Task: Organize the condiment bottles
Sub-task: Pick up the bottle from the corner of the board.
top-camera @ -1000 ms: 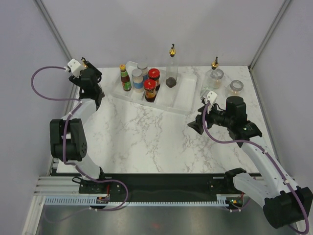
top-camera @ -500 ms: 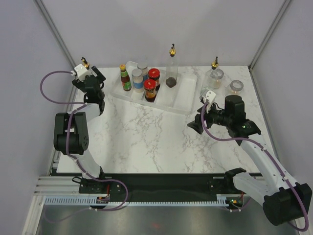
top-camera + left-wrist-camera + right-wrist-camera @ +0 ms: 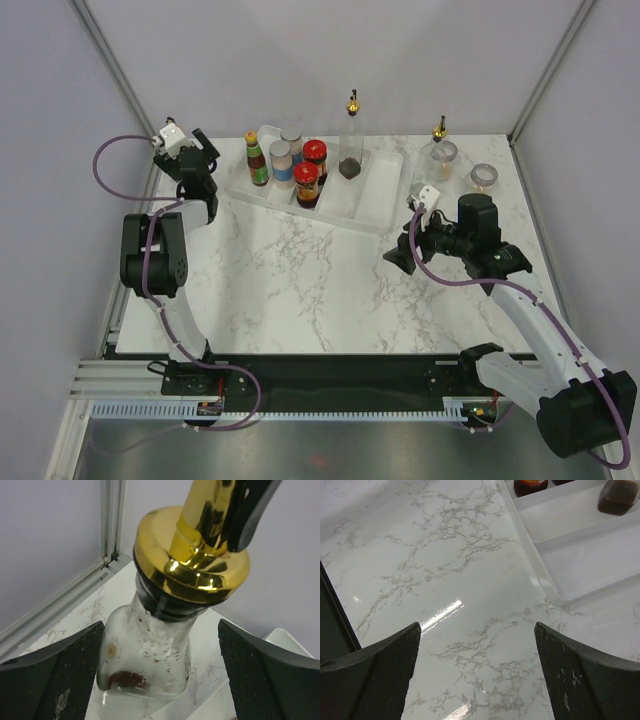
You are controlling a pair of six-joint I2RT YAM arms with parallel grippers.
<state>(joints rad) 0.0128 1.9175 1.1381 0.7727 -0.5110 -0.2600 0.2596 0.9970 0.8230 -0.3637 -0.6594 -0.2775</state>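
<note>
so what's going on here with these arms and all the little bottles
Two robot arms are partway through tidying bottles into a white tray. The left gripper stands open around a gold-spouted glass cruet at the far left corner of the marble table, fingers clear of the glass. The right gripper is open and empty over bare marble. A tall cruet, two red-lidded jars and smaller bottles stand in the tray; a round cruet and a silver-lidded jar sit outside it.

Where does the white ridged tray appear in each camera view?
Top external: white tray at the table's far middle.
Left wrist: a white corner at the right edge, probably it.
Right wrist: upper right.
Shared landmark: the marble tabletop.
</note>
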